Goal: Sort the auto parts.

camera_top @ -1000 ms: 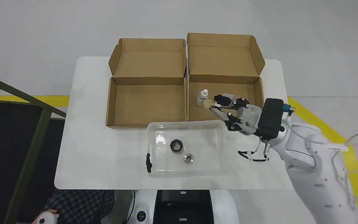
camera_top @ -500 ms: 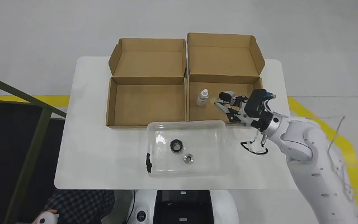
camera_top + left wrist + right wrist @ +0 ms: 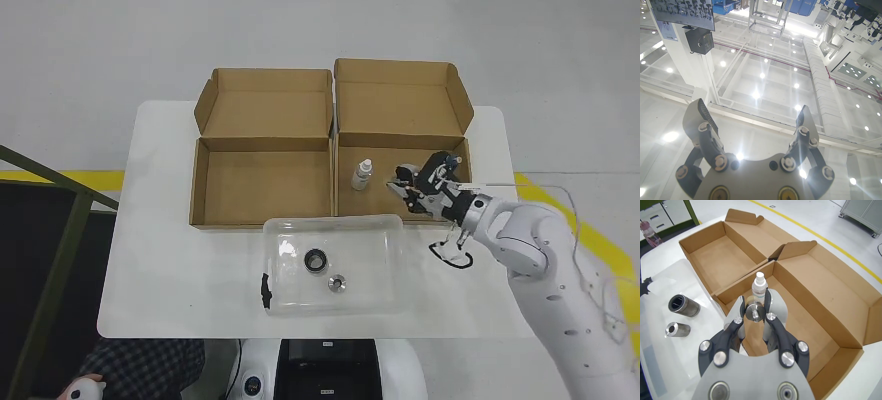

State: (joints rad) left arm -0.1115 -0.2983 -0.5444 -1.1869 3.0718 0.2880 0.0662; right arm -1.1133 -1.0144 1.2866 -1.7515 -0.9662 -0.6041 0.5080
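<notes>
Bright even overhead light, ceiling lamps [image 3: 756, 95] flaring, soft shadows inside boxes [image 3: 262, 185]

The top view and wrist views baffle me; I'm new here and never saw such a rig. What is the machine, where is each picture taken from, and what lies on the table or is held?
This is a two-armed robot at a white table. The top view looks down from above its arms; each wrist view looks along one arm's gripper. The right gripper is shut on a small round metal part, over a cardboard box where a spray bottle stands. A second box sits beside it. A clear tray holds a larger metal sleeve and a smaller metal sleeve. The left gripper is open, pointing up at the ceiling.
</notes>
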